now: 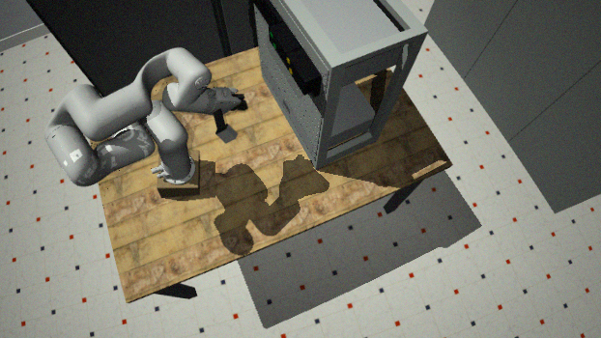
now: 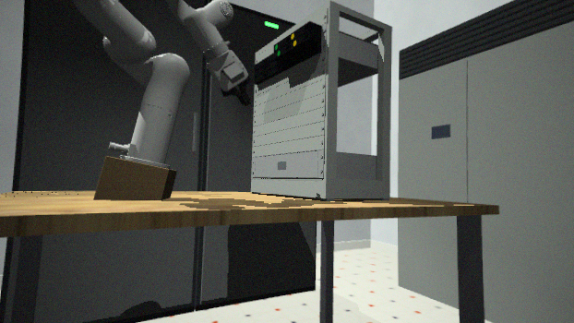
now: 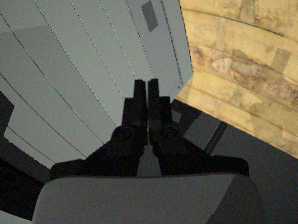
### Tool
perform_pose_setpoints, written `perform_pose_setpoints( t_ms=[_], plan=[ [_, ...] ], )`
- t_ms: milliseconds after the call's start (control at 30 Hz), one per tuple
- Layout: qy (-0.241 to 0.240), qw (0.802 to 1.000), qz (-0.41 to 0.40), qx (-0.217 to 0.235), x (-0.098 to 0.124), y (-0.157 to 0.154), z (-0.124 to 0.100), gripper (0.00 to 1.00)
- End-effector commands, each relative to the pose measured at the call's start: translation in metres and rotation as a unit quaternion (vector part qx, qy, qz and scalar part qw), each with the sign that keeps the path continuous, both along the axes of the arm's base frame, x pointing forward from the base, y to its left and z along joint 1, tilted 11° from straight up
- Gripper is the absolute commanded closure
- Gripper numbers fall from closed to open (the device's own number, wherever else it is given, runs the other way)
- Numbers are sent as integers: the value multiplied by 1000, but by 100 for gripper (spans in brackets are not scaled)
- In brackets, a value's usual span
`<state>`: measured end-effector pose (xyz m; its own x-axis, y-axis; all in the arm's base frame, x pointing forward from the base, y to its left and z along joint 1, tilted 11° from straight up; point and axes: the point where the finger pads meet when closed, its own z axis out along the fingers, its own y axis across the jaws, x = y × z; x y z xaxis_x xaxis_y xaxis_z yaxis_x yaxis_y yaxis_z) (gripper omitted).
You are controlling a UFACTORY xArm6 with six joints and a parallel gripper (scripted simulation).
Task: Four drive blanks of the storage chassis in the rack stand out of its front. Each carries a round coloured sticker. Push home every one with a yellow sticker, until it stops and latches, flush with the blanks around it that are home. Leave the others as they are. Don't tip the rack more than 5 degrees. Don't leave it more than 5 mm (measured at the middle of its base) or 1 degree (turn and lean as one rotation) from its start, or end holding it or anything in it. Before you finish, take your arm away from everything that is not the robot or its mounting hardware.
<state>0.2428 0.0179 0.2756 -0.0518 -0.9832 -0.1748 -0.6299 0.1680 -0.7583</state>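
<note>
Four coloured stickers show on the dark storage chassis near the top of the rack: two yellow stickers toward the rack's front corner post and two green stickers just beside them, farther from that post. From where I stand I cannot tell how far any single blank stands out of the chassis front. Below the chassis the rack's front is a stack of pale grey panels, and the rack stands on the wooden table, toward its far edge. The gripper hangs in front of the rack, lower than the chassis and level with the upper grey panels, near them but apart. Its jaws are pressed together with nothing between them; the wrist view shows the two dark fingertips side by side, pointing at the grey panels. The arm's base block sits on the table well away from the rack.
</note>
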Motion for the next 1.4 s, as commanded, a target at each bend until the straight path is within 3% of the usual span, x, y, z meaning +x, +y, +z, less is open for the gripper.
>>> perform_pose_setpoints(
  t_ms=[0, 300, 633, 733, 1067, 1367],
  plan=[
    [-21, 997, 52, 44, 9, 2, 15, 100],
    [-81, 993, 66, 48, 22, -1, 44, 100],
    [-205, 976, 69, 24, 38, -23, 102, 100],
    [-205, 976, 69, 24, 38, -23, 102, 100],
    [-325, 944, 46, -38, 38, -60, 158, 100],
    [-377, 923, 27, -79, 31, -80, 184, 100]
  ],
)
